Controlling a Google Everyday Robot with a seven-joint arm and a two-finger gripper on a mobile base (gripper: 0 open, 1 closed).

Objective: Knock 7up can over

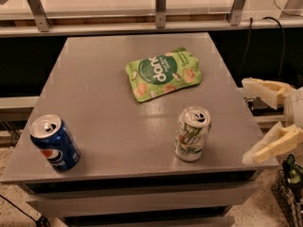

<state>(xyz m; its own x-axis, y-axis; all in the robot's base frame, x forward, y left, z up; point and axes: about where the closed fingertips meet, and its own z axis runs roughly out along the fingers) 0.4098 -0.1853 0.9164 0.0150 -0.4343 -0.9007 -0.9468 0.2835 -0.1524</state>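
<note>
The 7up can (192, 133), white with green markings and a silver top, stands upright near the front right of the grey table (104, 108). My gripper (246, 122) comes in from the right edge of the view, off the table's right side, level with the can and a short way to its right. Its two cream fingers (262, 90) are spread wide apart, one farther back and one nearer the front, with nothing between them.
A blue Pepsi can (54, 142) stands upright at the front left corner. A flat green snack pouch (163, 74) lies behind the 7up can, mid-table. A metal rail with posts (161, 6) runs behind the table. A wire basket (289, 193) sits on the floor at lower right.
</note>
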